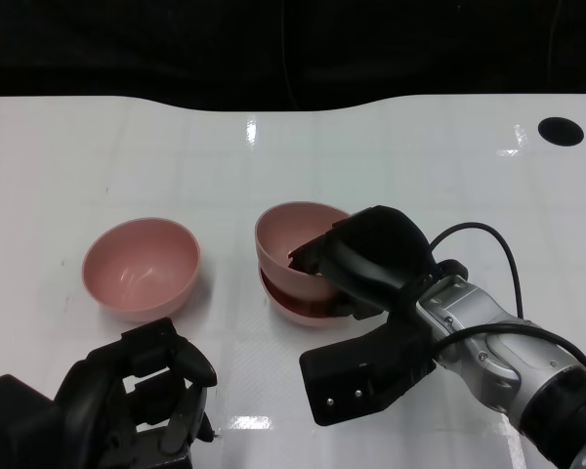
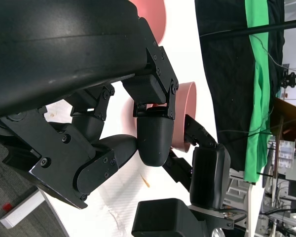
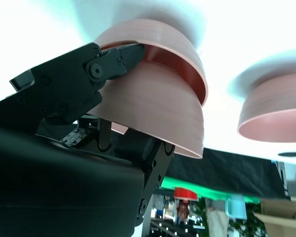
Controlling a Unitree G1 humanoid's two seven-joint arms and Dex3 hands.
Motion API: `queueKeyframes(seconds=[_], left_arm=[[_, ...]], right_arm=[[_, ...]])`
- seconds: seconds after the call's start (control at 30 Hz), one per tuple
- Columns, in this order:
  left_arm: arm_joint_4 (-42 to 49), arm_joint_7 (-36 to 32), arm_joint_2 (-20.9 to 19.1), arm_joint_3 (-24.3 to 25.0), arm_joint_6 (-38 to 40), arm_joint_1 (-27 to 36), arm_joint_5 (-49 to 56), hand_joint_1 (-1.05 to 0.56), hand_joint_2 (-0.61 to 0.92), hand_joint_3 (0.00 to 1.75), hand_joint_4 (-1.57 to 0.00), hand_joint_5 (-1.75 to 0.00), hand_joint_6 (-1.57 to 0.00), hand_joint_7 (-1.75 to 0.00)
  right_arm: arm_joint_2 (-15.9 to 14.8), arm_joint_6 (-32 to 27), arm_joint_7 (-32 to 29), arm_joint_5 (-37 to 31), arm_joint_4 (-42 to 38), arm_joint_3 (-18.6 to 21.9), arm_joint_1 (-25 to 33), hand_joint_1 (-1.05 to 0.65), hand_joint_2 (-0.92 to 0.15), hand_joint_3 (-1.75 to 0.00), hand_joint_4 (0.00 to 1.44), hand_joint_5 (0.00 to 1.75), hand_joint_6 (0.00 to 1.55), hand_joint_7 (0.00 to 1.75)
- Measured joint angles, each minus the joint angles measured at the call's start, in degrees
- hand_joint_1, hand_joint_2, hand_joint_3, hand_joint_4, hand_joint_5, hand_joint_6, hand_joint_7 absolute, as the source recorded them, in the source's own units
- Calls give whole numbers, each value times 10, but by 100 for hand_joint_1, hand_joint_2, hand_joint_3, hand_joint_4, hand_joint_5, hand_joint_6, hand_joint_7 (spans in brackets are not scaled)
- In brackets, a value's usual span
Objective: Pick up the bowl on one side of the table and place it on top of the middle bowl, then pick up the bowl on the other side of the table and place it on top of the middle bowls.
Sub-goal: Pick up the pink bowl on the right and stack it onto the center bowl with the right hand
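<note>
The white table (image 1: 449, 186) is being occupied by both hands. The upper pink bowl (image 1: 291, 234) is being released at its rim by the right hand (image 1: 371, 259) and is sitting nested in the middle bowl (image 1: 298, 303) directly beneath. The left bowl (image 1: 142, 267) is being left untouched just ahead of the left hand (image 1: 142, 391), whose fingers are being held curled, grasping nothing.

A pink plastic bowl (image 1: 291, 233) sits nested in another pink bowl (image 1: 298, 305) mid-table, a third pink bowl (image 1: 141, 266) to its left.
</note>
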State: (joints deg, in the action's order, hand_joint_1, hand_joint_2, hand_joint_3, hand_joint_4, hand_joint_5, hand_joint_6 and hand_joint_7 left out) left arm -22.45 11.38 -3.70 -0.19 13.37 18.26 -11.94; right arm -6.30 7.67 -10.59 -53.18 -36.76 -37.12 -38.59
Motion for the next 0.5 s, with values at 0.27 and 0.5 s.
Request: queueKeyframes(seconds=[0.27,0.5], left_arm=[[-2,0,0,-1,0,1,0,-16,45,126,-80,-167,-81,-144],[-7,0,0,-1,0,2,0,-14,46,124,-80,-167,-81,-144]], right_arm=[[-6,-8,14,0,19,-4,2,-46,-92,-5,68,96,90,1],[-16,-1,26,0,50,-4,14,-47,-92,-7,72,96,90,1]])
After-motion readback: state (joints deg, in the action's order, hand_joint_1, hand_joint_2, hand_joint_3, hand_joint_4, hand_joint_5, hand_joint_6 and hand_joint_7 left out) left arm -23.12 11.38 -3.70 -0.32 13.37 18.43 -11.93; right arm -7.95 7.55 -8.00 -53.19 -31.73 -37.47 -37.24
